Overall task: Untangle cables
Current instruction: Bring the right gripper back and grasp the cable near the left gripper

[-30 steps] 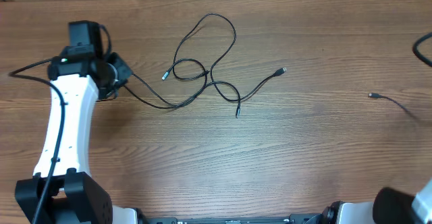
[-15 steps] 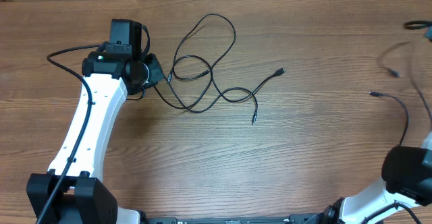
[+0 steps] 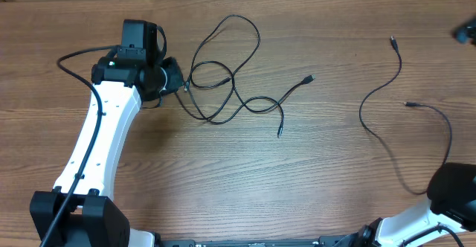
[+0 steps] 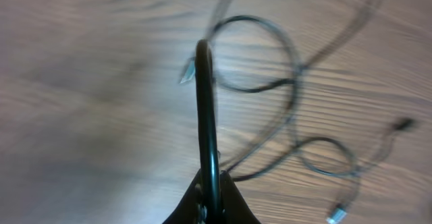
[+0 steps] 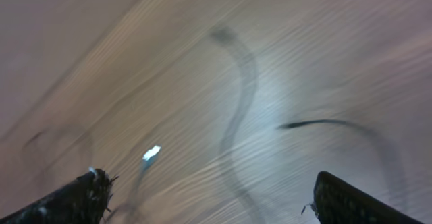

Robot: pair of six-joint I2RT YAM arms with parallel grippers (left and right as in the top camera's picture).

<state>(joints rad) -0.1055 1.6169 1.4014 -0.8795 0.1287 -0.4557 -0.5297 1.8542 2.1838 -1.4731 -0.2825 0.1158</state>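
Observation:
A tangle of thin black cables (image 3: 223,83) lies in loops at the table's middle. My left gripper (image 3: 175,79) sits at the tangle's left edge. In the left wrist view this gripper (image 4: 210,183) is shut on one black strand (image 4: 206,109), which rises from the jaws toward the loops (image 4: 270,55). One long cable lies loose on the right, curved round so that both its ends show. My right gripper (image 3: 467,33) shows only as a dark blur at the far right edge. In the right wrist view it (image 5: 216,197) is open, with nothing between its fingers and a blurred cable (image 5: 239,96) below.
The wooden table (image 3: 312,158) carries only the cables. The white left arm (image 3: 93,150) reaches up from the near left corner. The right arm's base (image 3: 454,195) sits at the near right corner, hiding the bend of the loose cable.
My left gripper moved right with its strand, shifting the tangle. My right gripper opened and let go of a cable, which now lies curved on the right of the table.

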